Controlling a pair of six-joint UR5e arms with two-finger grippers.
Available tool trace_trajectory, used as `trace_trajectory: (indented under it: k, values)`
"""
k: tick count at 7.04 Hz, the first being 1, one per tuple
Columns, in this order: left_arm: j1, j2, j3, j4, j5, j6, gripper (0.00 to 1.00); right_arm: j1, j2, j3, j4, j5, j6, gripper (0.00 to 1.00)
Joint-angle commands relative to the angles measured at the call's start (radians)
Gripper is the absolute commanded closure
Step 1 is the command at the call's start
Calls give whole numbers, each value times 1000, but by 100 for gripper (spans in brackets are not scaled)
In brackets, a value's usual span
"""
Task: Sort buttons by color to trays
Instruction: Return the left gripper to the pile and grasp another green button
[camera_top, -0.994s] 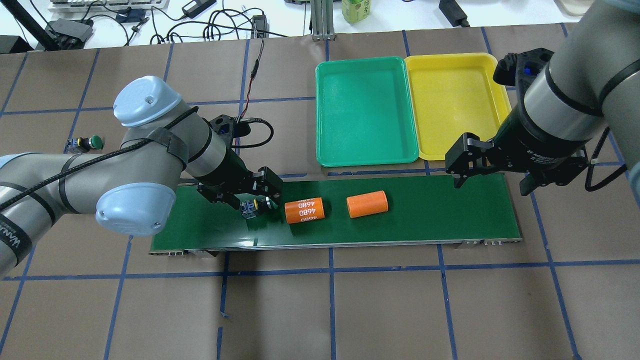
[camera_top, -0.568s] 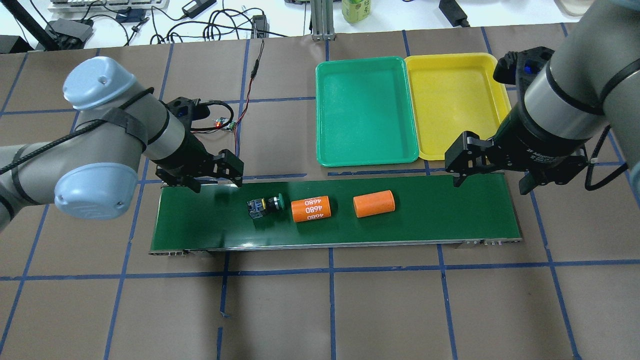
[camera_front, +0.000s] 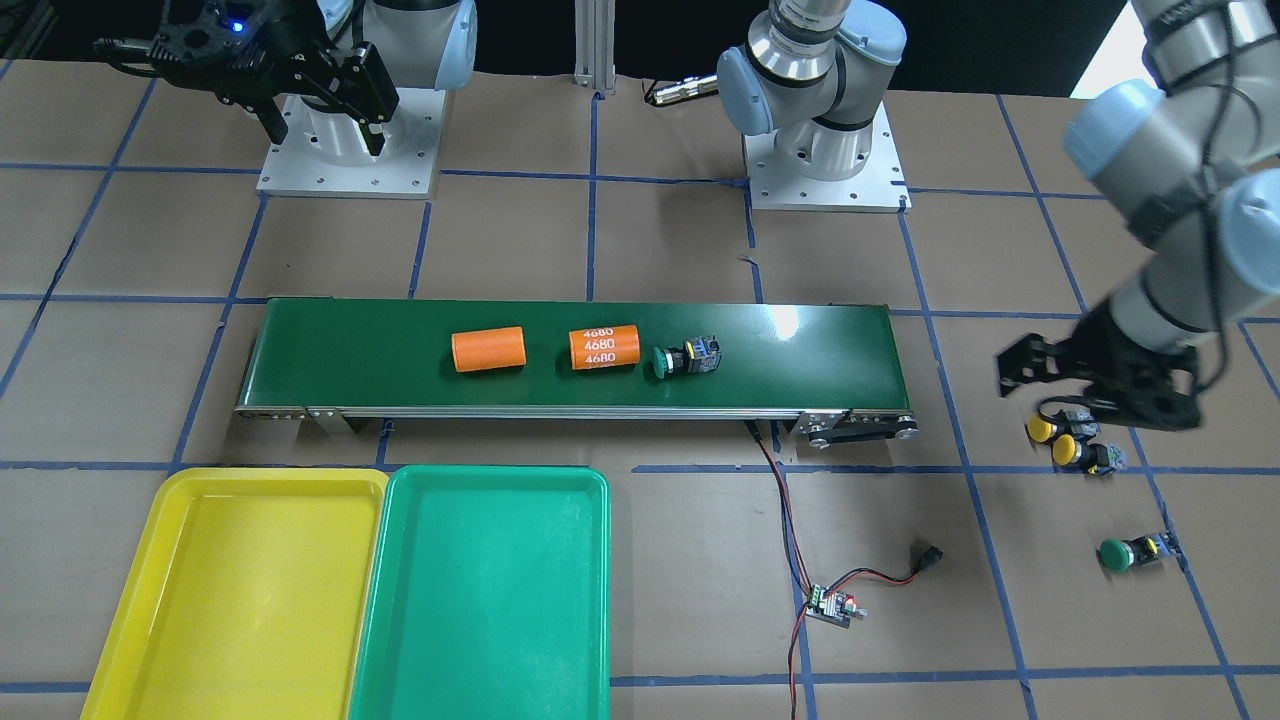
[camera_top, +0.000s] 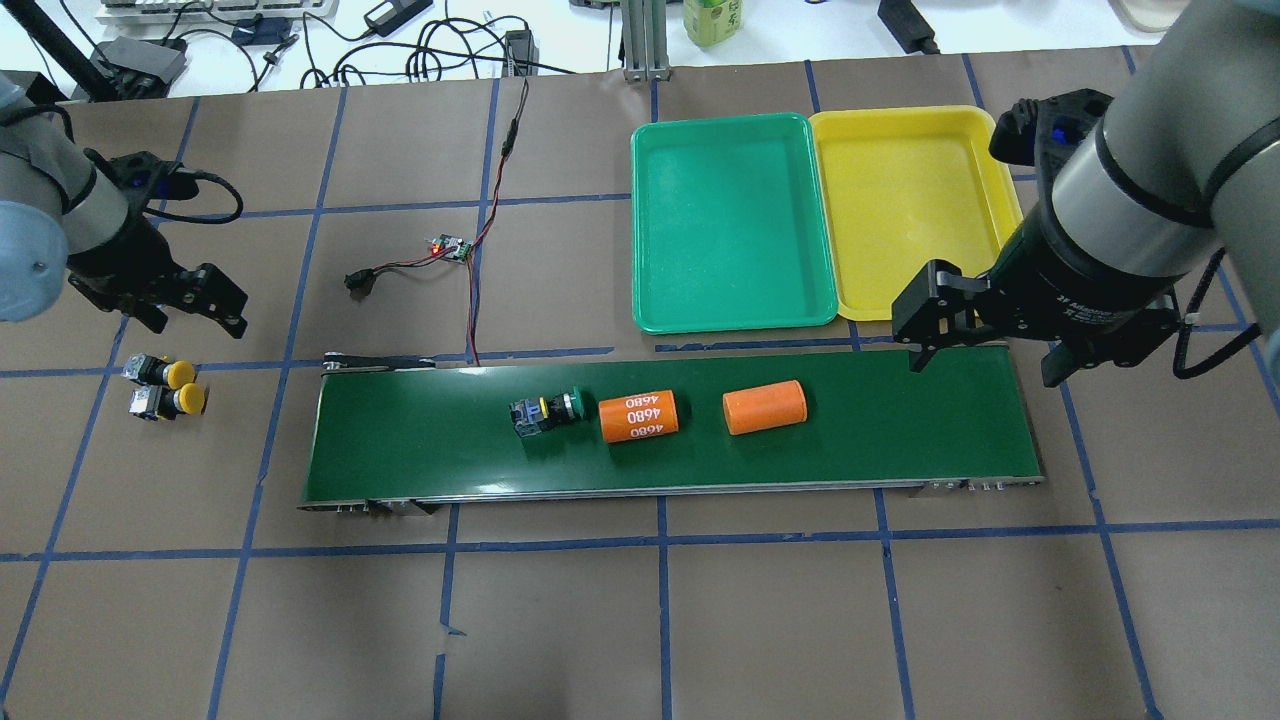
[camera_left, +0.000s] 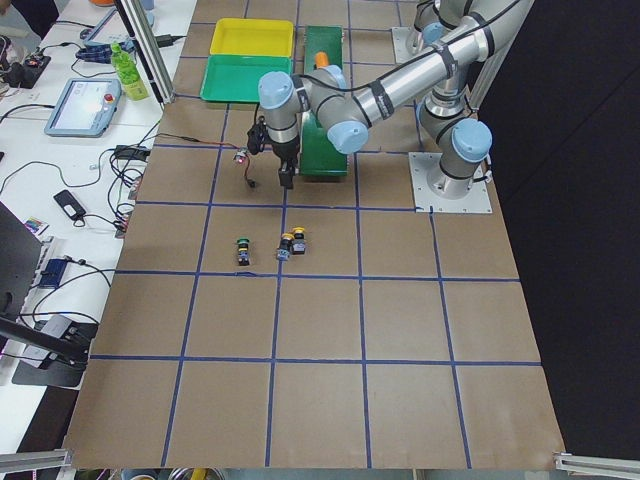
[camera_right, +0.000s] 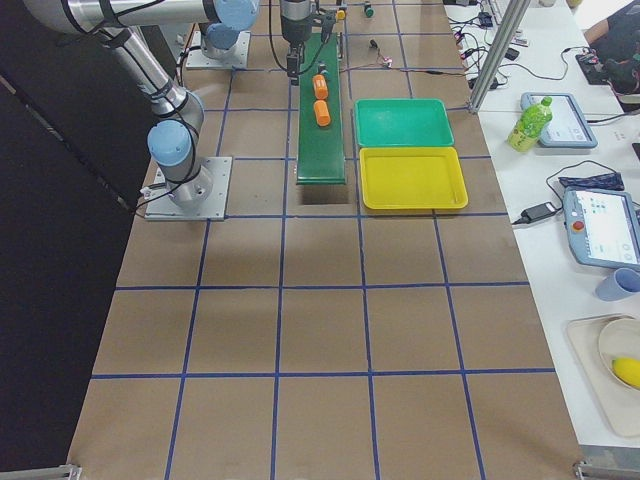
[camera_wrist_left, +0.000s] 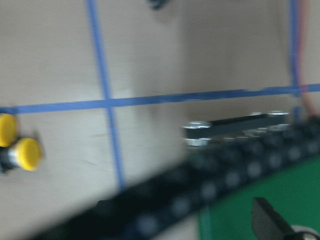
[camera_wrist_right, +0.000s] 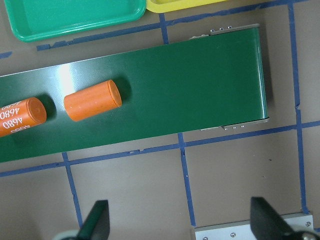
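Observation:
A green button (camera_top: 546, 411) lies on its side on the conveyor belt (camera_top: 420, 440), beside the orange "4680" cylinder (camera_top: 640, 417). Two yellow buttons (camera_top: 166, 387) lie together on the table at far left. A second green button (camera_front: 1126, 553) lies on the table beyond them, and my left arm hides it in the overhead view. My left gripper (camera_top: 198, 322) is open and empty, hovering just beyond the yellow buttons. My right gripper (camera_top: 985, 365) is open and empty above the belt's right end. The teal-green tray (camera_top: 735, 310) and yellow tray (camera_top: 915, 300) are both empty.
A plain orange cylinder (camera_top: 765, 406) lies on the belt right of the "4680" one. A small circuit board (camera_top: 450, 247) with red and black wires lies behind the belt's left end. The left wrist view is motion-blurred.
My left gripper moved away from the green button on the belt and swung far left to the yellow buttons. The button and both cylinders drifted right on the belt. The right arm stayed still.

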Motion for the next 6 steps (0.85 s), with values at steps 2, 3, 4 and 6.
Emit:
trace_trajectory:
  k: [2, 3, 4, 6]
  values:
    - [67, -274, 272, 20, 27, 385, 0, -1, -1, 2, 2, 0, 1, 0]
    - [95, -337, 294, 121, 27, 515, 0, 1, -1, 2, 0, -6, 1, 0]
    - [100, -371, 295, 189, 27, 658, 0, -1, -1, 7, 0, -7, 2, 0]
    - [100, -394, 300, 200, 23, 667, 0, -4, -8, -5, 0, -7, 2, 0]
